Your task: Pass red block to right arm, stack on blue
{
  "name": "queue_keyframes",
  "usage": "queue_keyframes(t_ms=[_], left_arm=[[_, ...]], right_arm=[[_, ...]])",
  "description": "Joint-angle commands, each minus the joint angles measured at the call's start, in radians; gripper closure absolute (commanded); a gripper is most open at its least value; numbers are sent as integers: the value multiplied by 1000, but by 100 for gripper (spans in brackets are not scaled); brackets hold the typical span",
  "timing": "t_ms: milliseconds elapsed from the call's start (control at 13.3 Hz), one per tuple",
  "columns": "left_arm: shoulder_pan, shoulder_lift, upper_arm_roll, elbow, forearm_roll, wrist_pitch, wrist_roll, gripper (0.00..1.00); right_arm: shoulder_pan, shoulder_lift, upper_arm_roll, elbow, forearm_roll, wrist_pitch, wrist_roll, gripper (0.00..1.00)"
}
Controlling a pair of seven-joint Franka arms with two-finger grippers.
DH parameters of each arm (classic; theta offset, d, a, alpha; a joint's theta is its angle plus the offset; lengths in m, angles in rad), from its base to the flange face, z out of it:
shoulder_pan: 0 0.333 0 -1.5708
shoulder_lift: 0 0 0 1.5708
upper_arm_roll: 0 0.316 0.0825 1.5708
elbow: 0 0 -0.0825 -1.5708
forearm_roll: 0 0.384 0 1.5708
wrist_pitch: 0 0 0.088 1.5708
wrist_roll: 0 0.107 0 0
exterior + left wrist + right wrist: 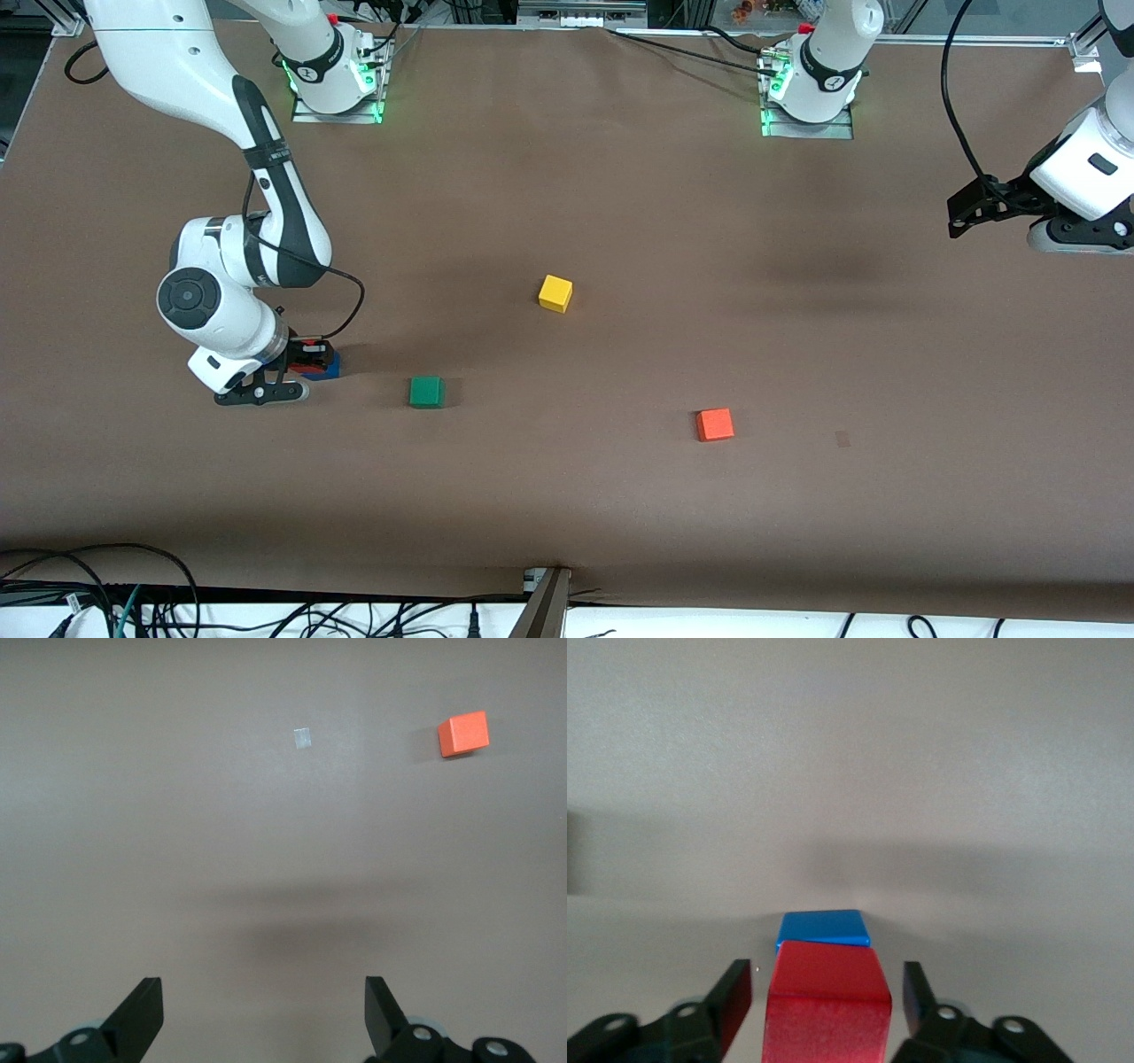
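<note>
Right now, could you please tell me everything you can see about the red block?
The red block is a small cube with plain matte faces, bright red, looking like painted wood. It sits on top of the blue block, whose edge shows just past it, at the right arm's end of the table. It looks level, slightly offset from the blue one. The right claw is low around it, a black finger on each side, with a visible gap between each finger and the block, so it appears released.

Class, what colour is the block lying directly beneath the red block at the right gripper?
Blue: the blue block under the red block; the right wrist view shows it best.
</note>
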Motion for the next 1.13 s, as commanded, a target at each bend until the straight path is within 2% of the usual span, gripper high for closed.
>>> queue_keyframes(t_ms=[0,528,1056], left_arm=[[-3,-14,-6,-6,14,7,19,0],[-3,-10,-6,-2,14,7,20,0],[-1,-11,-6,-2,13,3,20,0]], right_arm=[[-2,-33,-3,4,-18,-7,-1,0],[-11,-88,-10,190,-18,-318,-64,0],[-14,-180,-98,366,-6,-694,-147,0]])
